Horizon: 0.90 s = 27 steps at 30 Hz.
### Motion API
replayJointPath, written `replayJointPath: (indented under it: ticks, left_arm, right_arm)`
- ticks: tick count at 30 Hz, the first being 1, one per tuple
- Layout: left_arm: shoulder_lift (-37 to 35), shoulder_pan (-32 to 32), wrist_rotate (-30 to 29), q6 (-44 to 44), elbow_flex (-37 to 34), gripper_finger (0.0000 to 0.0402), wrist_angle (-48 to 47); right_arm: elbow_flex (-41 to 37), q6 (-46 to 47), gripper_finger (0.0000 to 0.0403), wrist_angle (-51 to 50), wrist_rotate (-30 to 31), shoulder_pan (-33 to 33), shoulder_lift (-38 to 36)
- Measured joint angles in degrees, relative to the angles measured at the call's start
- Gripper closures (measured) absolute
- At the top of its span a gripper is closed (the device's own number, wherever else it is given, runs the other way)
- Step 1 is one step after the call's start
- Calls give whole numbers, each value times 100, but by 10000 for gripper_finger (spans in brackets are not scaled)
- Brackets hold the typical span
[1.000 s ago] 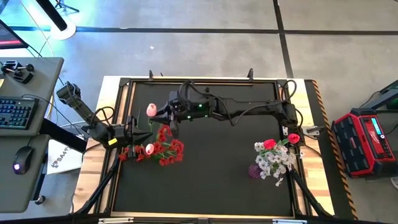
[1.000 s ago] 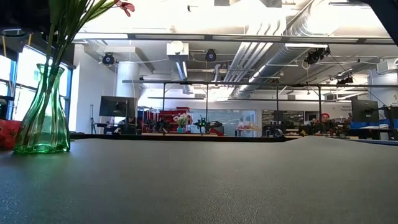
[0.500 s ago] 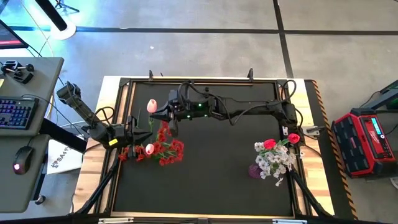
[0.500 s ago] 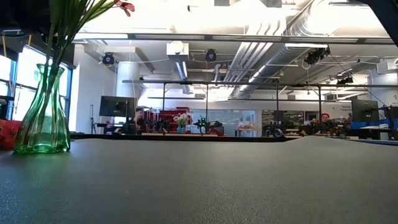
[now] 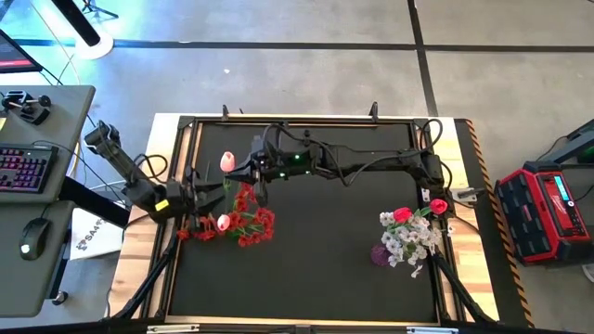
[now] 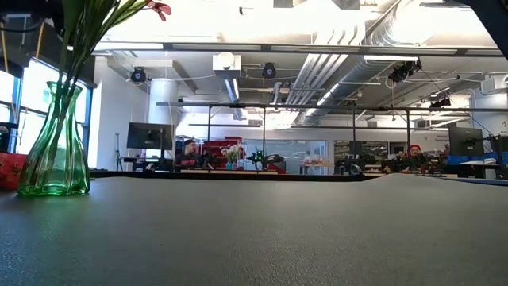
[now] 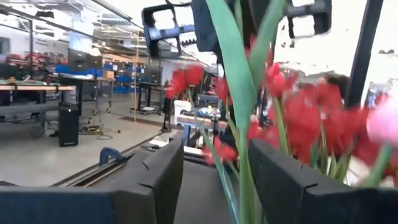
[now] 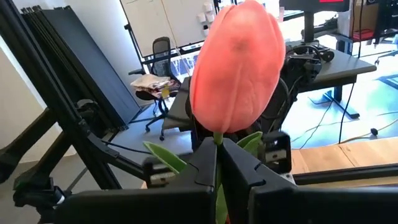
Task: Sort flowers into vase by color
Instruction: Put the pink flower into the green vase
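Note:
At the table's left stands a green glass vase (image 6: pixel 54 143) holding red blossom sprigs (image 5: pixel 249 223) and a pale pink tulip (image 5: pixel 223 222). My right gripper (image 5: pixel 243 171) reaches in from the right and is shut on a second pink tulip (image 5: pixel 226 162), just past the vase's far side. My left gripper (image 5: pixel 206 197) is open beside the vase's left side. A green stem (image 7: pixel 239 124) stands between its fingers. At the right, a purple vase (image 5: pixel 380 254) holds white blossoms (image 5: pixel 408 239) and red-pink rosebuds (image 5: pixel 401 214). My right gripper pinches the tulip's green stem (image 8: pixel 217 144) between its two fingers, just below the bud (image 8: pixel 236 68). The fingers come level from the table's right side. The bud stands just past the fingertips, clear of the table; the lower stem is hidden. My left gripper's fingers flank the stem; whether they touch it I cannot tell.
A black frame (image 5: pixel 306 121) edges the dark mat. The mat's middle (image 5: pixel 325 241) between the two vases is bare. A desk with a keyboard (image 5: pixel 23 172) and a mouse (image 5: pixel 32 237) stands left of the table, and a red case (image 5: pixel 548 209) stands on the floor at the right.
My left arm has drawn back a little toward the table's left edge. The right gripper and its tulip have stayed by the green vase's far side.

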Motion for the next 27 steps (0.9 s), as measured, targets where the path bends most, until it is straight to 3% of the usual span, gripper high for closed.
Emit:
replayJointPath:
  ticks: [8, 17, 27]
  left_arm:
    - [0, 2, -113, -188, 615, 228, -682]
    - [7, 246, 88, -1357, 1095, 231, -2178]
    - [282, 819, 968, -1870, 1419, 299, -2728]
  right_arm:
    - [0, -44, 403, 10, 2, -11, 0]
    - [0, -92, 403, 26, 83, -11, -2]
    - [0, -92, 403, 28, 197, -11, -4]
